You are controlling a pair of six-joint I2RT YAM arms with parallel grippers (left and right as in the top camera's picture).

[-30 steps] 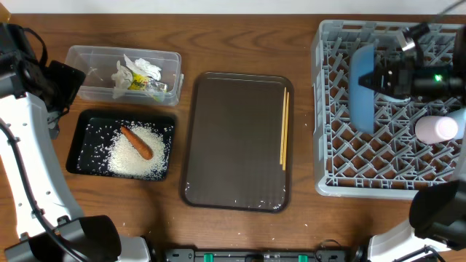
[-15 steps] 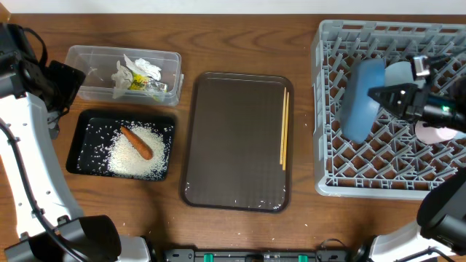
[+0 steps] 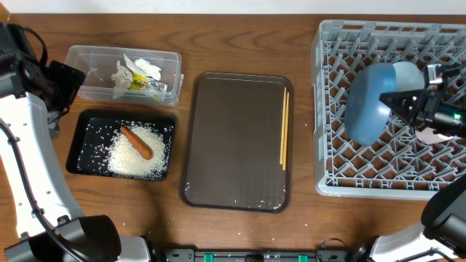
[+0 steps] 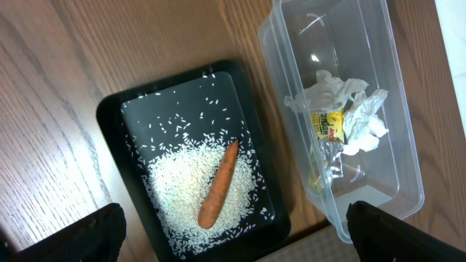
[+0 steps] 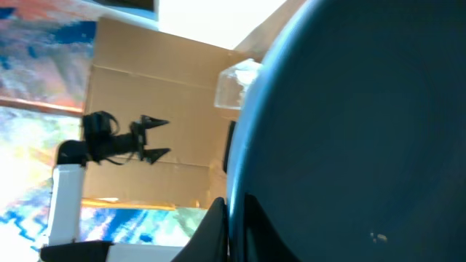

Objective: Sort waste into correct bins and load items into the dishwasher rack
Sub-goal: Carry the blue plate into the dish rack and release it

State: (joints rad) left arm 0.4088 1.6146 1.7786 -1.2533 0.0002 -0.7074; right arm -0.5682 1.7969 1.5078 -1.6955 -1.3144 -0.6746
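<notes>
The large dark-blue bowl [image 3: 368, 105] is held tilted in the air above the grey dishwasher rack [image 3: 342, 182]. My right gripper [image 3: 402, 100] is shut on its rim, one finger on each side [image 5: 237, 218], and the bowl [image 5: 349, 131] fills the right wrist view. A pale-blue bowl [image 3: 406, 73] and a whitish cup [image 3: 431, 135] lie partly hidden behind it. The chopsticks [image 3: 285, 127] rest on the brown tray [image 3: 233, 145]. Rice [image 3: 135, 159] and a carrot [image 3: 136, 142] sit in the black tray [image 3: 80, 145]. Wrappers [image 3: 138, 76] lie in the clear tub [image 3: 87, 54]. My left gripper [image 4: 233, 244] hangs open and empty above both bins.
In the left wrist view the carrot [image 4: 218, 185] lies on the rice [image 4: 178, 185] in the black tray [image 4: 145, 116], beside the clear tub [image 4: 378, 44] with wrappers [image 4: 342, 116]. The brown tray separates the bins from the rack. Bare wood lies along the front edge.
My right gripper has drawn back to the right and toward the front with the dark-blue bowl, which has tipped to show more of its round face. The left arm has not moved.
</notes>
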